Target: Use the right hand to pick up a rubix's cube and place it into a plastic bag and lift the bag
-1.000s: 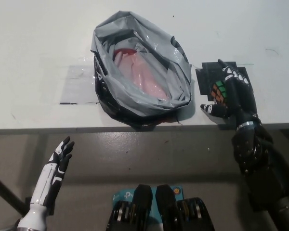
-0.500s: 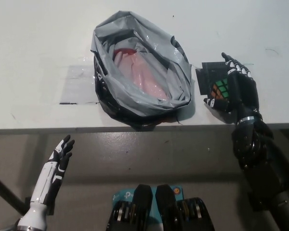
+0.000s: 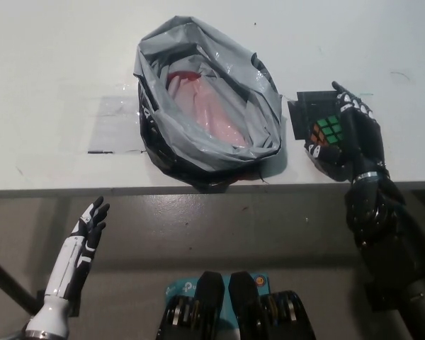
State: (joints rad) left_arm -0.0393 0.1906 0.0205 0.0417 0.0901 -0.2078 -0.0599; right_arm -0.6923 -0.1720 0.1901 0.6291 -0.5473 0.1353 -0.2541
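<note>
A Rubik's cube (image 3: 326, 130) with green and orange faces showing sits on a dark square patch at the table's right, just right of the bag. My black right hand (image 3: 347, 138) is open beside the cube, fingers extended along its right side, thumb under its near left corner. The grey plastic bag (image 3: 205, 106) lies open in the middle of the table, with a pink and red lining visible inside. My white left hand (image 3: 85, 237) rests low at the lower left, below the table edge, fingers apart and holding nothing.
The white table (image 3: 57, 71) ends in a front edge running across the middle of the picture. A clear tape rectangle (image 3: 115, 126) lies left of the bag. Grey floor shows below the edge.
My right hand has moved slightly right beside the cube over the last second; the cube has turned slightly, showing more green. The left hand and bag stay put.
</note>
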